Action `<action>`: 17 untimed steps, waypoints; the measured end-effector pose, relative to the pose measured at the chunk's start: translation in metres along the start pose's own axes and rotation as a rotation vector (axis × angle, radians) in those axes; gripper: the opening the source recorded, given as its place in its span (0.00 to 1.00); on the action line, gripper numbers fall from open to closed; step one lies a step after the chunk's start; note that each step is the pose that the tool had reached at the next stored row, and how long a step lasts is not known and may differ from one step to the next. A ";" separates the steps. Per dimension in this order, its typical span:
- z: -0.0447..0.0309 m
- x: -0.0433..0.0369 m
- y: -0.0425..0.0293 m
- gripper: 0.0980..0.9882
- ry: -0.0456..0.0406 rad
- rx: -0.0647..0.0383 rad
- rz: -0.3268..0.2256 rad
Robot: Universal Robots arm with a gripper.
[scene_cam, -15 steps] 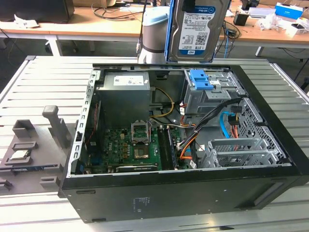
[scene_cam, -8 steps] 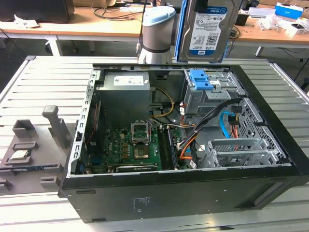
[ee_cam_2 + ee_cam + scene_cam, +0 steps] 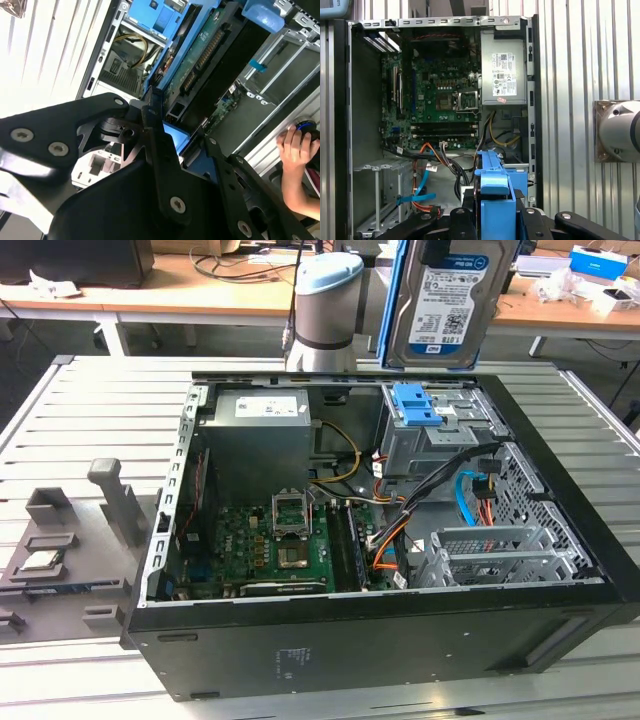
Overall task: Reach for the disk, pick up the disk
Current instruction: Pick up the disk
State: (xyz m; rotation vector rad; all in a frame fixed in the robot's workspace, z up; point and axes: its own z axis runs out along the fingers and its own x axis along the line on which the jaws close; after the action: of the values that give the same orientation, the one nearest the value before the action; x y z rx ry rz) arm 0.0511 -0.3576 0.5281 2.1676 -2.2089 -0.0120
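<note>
**Disk up and out of the case, clamped in my gripper**

My gripper point(image 3: 495, 216) is clenched on the disk point(image 3: 450, 302). In both wrist views my black fingers point(image 3: 156, 131) press on it from either side. In the exterior view the disk hangs upright in the air above the drive cage point(image 3: 432, 445), apart from it and clear of the open computer case point(image 3: 400, 645). I judge the reach finished and the pick-up all but complete, since the disk touches nothing but me.

From here the work calls for a steady, unrelaxed clamp. My hold is at one end of the disk and most of its body reaches past my fingers, so a jolt could tip it in the grip. It also calls for staying clear of the cage's blue latch point(image 3: 416, 405) and the loose cables point(image 3: 470, 495) directly beneath.

The disk is a flat, silver-grey slab. In the exterior view its labelled face shows, white and blue with barcodes, and a bright blue rail point(image 3: 392, 300) runs down its edge on the exterior view's left. The second wrist view shows the other face, a green circuit board point(image 3: 201, 54) with a row of connector pins, framed in blue plastic. In the first wrist view I see it edge-on as a blue rail between my fingers. The case lies on a slatted metal counter point(image 3: 90, 410). A person's hand point(image 3: 295, 146) rests at the edge of the second wrist view, well apart from the disk.
</note>
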 end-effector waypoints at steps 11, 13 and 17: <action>0.0004 0.0139 -0.0006 0.30 -0.0001 0.000 0.000; 0.0005 0.0209 -0.0007 0.30 0.0000 0.000 0.000; 0.0009 0.0336 -0.0010 0.30 -0.0001 0.000 0.000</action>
State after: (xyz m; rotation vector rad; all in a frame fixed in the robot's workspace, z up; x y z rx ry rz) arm 0.0514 -0.3913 0.5281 2.1676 -2.2089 -0.0122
